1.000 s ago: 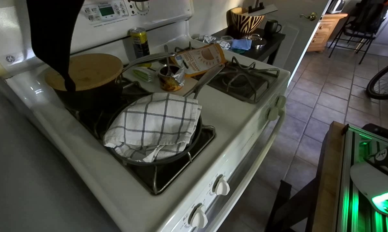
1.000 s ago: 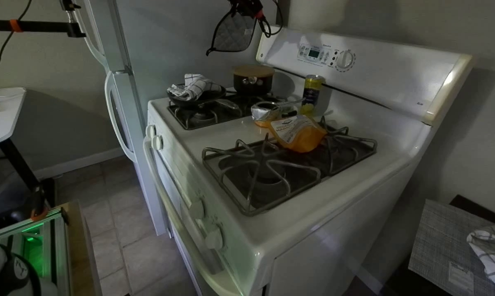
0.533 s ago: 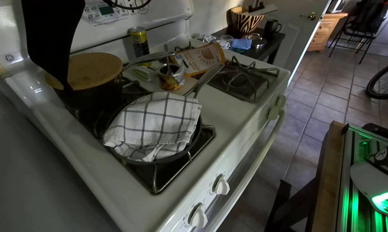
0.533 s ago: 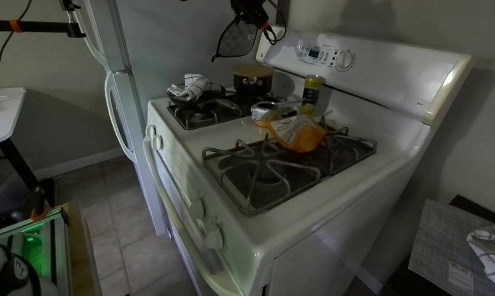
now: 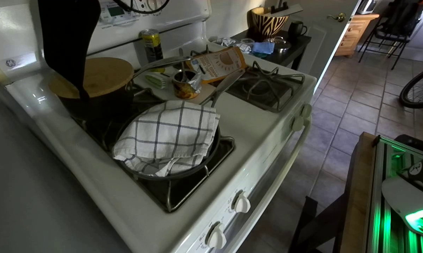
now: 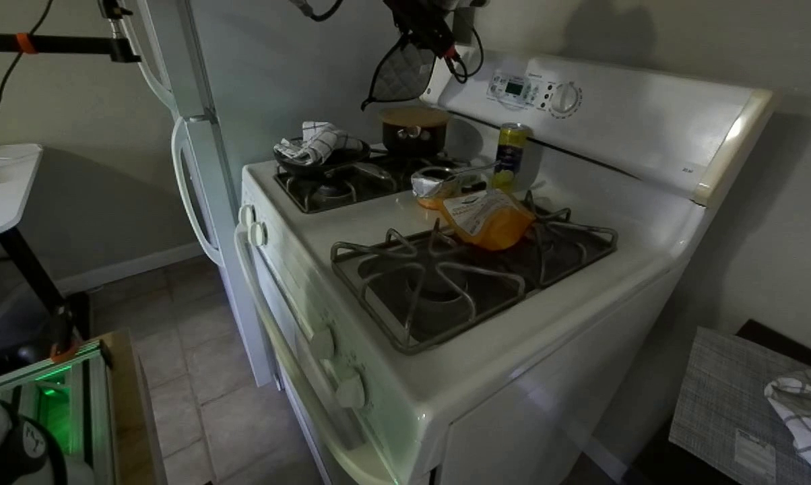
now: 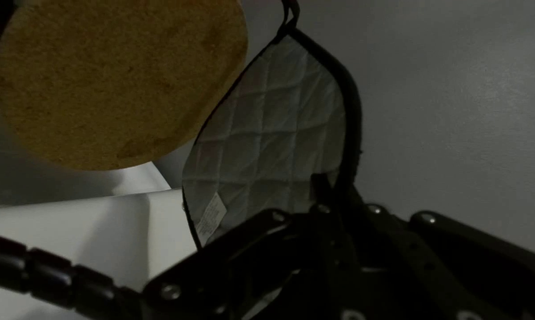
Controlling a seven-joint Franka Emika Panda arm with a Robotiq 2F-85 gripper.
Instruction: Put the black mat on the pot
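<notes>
Holding the black mat (image 7: 267, 133) pinched by its edge between the jaws, hanging near the pot (image 6: 413, 138); bearing a white tag (image 7: 211, 218), too small to read; showing "MANGO" on the pouch (image 5: 216, 66) and a GE badge (image 5: 10, 63) on the stove (image 5: 241, 117)

A grey tiled floor (image 5: 338, 146) is running past a white door (image 5: 320, 42) and is carrying a bicycle wheel (image 5: 404, 99). A black chair (image 5: 392, 35) is standing near wooden drawers (image 5: 346, 44). A pale fridge (image 6: 277, 87) is standing in dim light, while a soft shadow (image 6: 607, 34) is falling on the wall (image 6: 749, 40).
</notes>
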